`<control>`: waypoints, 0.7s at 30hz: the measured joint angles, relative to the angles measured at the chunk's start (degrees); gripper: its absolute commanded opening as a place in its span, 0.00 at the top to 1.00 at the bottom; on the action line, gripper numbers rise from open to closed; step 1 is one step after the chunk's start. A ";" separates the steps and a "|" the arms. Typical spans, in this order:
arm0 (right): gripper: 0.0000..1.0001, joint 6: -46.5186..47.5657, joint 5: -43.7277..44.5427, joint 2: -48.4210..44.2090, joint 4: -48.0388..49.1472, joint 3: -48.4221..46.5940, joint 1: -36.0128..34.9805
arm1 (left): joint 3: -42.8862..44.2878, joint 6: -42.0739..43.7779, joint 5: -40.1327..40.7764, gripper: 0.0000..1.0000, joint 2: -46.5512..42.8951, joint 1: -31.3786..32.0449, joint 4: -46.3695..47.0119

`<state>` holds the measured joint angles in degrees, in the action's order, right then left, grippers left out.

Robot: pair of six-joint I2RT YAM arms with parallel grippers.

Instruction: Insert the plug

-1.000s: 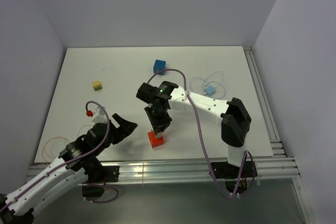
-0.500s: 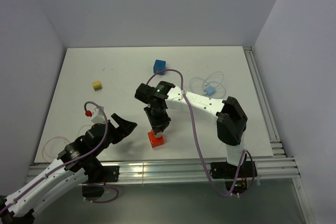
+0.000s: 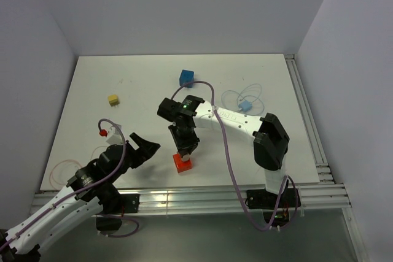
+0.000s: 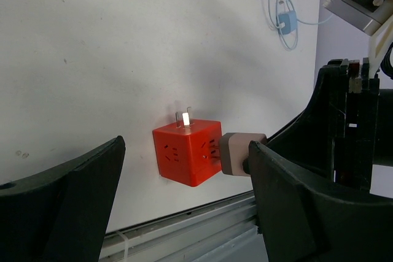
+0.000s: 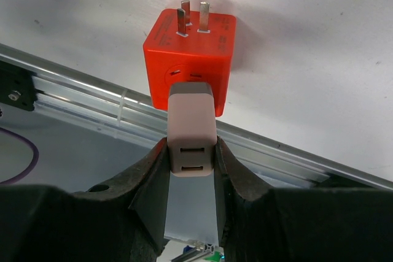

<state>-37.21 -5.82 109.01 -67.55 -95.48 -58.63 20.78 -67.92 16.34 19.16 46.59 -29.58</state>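
Note:
A red socket cube (image 3: 182, 164) sits near the table's front edge, with metal prongs sticking out of one face (image 5: 191, 18). My right gripper (image 3: 185, 147) is shut on a pale grey plug (image 5: 192, 128), gripping it by its sides. The plug's front end meets the cube's slotted face. In the left wrist view a thin gap with prongs shows between the plug (image 4: 236, 153) and the cube (image 4: 187, 151). My left gripper (image 3: 144, 150) is open and empty, just left of the cube, and the cube lies between its fingers in the left wrist view.
A blue cube (image 3: 186, 78) stands at the back centre and a yellow cube (image 3: 113, 99) at the left. A light blue plug with a looped cable (image 3: 245, 106) lies right of centre. A red and white part sits on the left arm. Metal rails (image 3: 184, 197) run along the near edge.
The right arm's elbow has shifted slightly left. Its gripper stays over the red cube with the plug. The left arm has barely moved.

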 measured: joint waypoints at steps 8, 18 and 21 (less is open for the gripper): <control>1.00 -0.28 2.16 -0.24 -0.33 -0.26 0.02 | -1.14 2.97 -2.71 0.18 1.20 0.00 3.50; 1.00 0.00 1.68 -7.54 1.29 6.38 4.96 | -9.73 10.54 -12.52 0.00 8.39 0.42 17.55; 1.00 0.57 1.73 -10.08 1.57 7.08 6.93 | -11.23 10.80 -13.03 0.05 9.51 1.95 21.09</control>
<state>-36.64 -4.10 98.94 -65.98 -88.40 -51.70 9.54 -57.12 3.31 28.67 48.53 -8.49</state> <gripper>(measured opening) 0.361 0.981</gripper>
